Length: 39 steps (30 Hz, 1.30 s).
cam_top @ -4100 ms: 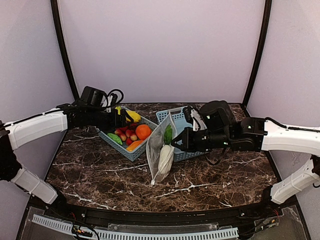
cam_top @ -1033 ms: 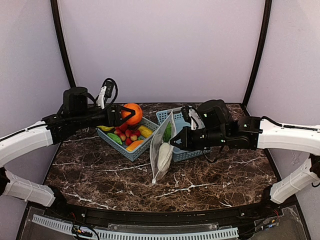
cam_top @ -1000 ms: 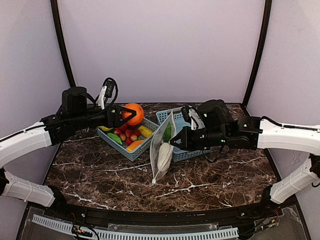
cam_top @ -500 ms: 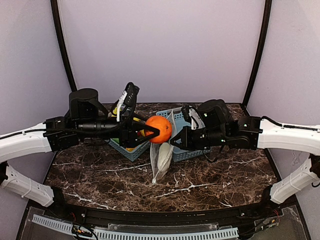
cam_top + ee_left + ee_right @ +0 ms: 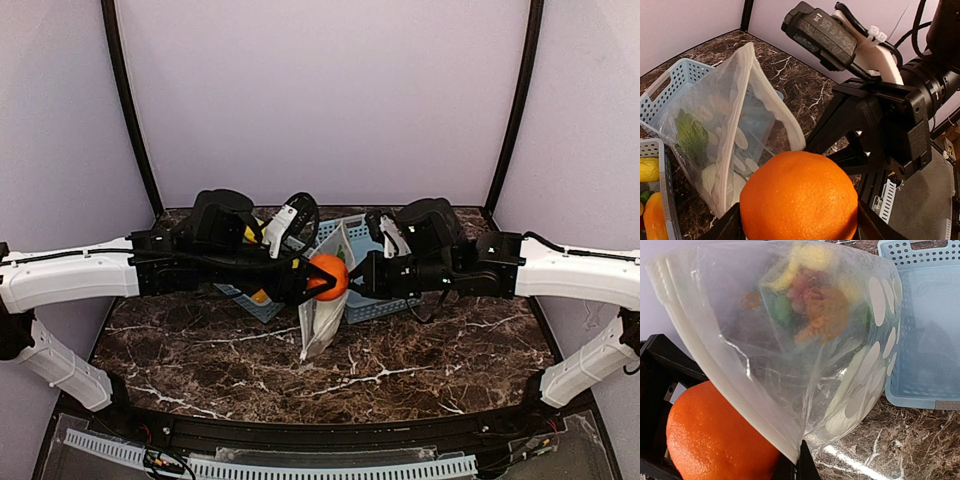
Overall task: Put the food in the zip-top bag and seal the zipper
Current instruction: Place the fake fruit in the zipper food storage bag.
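My left gripper [image 5: 325,278] [image 5: 800,220] is shut on a round orange [image 5: 329,276] [image 5: 799,200] and holds it at the mouth of the zip-top bag [image 5: 322,305] [image 5: 725,130]. The clear, white-dotted bag stands with its mouth open and the zipper strip [image 5: 785,112] [image 5: 725,370] parted. My right gripper [image 5: 358,280] [image 5: 801,460] is shut on the bag's rim, just right of the orange [image 5: 715,440]. Inside the bag lie a green piece [image 5: 690,137] and a white piece [image 5: 707,177]. I see no slider tab.
A light-blue basket [image 5: 250,300] [image 5: 660,190] behind my left arm holds more food, among it a yellow piece [image 5: 647,170]. A second light-blue basket [image 5: 375,305] [image 5: 925,340] stands behind the bag, under my right arm. Both sit on a dark marble tabletop [image 5: 420,360].
My left gripper has carried the orange from above the food basket to the right and up, to the bag's mouth. The right gripper has stayed put, holding the bag.
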{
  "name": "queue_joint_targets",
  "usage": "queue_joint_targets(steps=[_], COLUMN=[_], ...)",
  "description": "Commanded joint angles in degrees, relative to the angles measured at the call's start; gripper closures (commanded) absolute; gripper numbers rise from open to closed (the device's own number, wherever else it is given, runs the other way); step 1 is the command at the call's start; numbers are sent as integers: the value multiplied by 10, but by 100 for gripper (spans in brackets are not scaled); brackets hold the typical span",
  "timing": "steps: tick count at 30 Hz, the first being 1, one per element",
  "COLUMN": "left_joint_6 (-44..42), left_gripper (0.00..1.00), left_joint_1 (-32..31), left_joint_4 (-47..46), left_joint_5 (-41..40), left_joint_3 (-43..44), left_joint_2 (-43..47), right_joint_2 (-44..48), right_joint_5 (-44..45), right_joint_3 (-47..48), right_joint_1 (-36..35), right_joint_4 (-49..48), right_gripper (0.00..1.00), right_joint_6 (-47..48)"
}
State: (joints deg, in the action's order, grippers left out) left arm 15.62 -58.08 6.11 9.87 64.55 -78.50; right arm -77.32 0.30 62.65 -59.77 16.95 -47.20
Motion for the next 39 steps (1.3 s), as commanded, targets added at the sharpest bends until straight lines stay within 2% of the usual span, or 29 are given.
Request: queue_joint_targets(steps=[1,12,19,22,26,33,39], left_joint_6=[0,14,21,23,23,20,22], left_gripper=[46,44,39,29,22,14,12], left_joint_1=[-1,-2,-2,-2,-2,-2,-2], left_joint_4=[51,117,115,110,101,95,90], left_joint_5=[-65,-169,-152,-141,-130,-120,-112], left_joint_3=[7,20,20,19,21,24,24], left_joint_2=[8,-7,-15,-18,-17,-13,-7], right_joint_2=[12,16,17,16,15,12,9], right_joint_5=[8,7,8,7,8,7,5], right_joint_3=[7,3,2,4,4,6,8], right_joint_1=[3,3,3,3,3,3,3], right_joint_4=[-17,-15,-15,-15,-15,-15,-15], right_gripper=[100,100,100,100,100,100,100], right_joint_6=[1,0,0,1,1,1,3])
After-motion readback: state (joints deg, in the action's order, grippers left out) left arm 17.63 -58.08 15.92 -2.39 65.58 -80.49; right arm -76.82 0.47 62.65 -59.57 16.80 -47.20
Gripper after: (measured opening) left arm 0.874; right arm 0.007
